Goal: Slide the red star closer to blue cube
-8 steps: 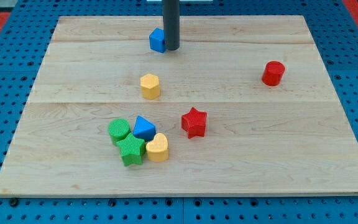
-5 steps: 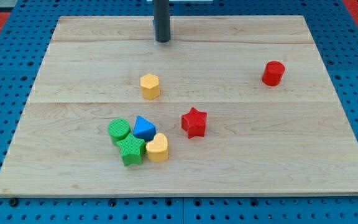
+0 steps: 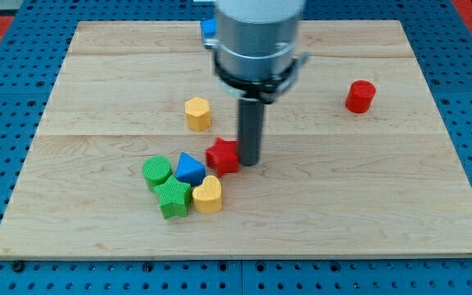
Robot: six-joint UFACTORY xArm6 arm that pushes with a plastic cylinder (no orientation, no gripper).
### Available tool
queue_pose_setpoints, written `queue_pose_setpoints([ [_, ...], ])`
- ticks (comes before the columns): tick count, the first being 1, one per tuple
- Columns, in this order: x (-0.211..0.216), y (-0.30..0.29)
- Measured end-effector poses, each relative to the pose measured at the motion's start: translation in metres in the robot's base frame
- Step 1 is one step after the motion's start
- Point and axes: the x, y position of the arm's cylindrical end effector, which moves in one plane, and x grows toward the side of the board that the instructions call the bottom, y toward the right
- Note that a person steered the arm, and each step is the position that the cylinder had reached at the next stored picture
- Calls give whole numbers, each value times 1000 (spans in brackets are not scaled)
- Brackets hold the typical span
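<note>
The arm's grey housing [image 3: 256,33] is blurred, runs off the view's top edge, and hides part of the blue cube [image 3: 208,28], of which a good part shows at the housing's left side. The red star [image 3: 222,156] is slightly smeared too, but its points can be made out, and its right side is covered by the rod just above my tip [image 3: 249,163]. The bench [image 3: 383,205] loses part of its far edge behind the housing.

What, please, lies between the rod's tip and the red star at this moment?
Nothing: in the camera view my tip sits right against the red star, on its right side.
</note>
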Motion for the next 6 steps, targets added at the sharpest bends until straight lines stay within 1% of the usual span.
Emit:
queue_pose_setpoints([
  [1,29,8],
  [2,19,-47],
  [3,-30,-80],
  [5,-114,-75],
  [6,-126,-12],
])
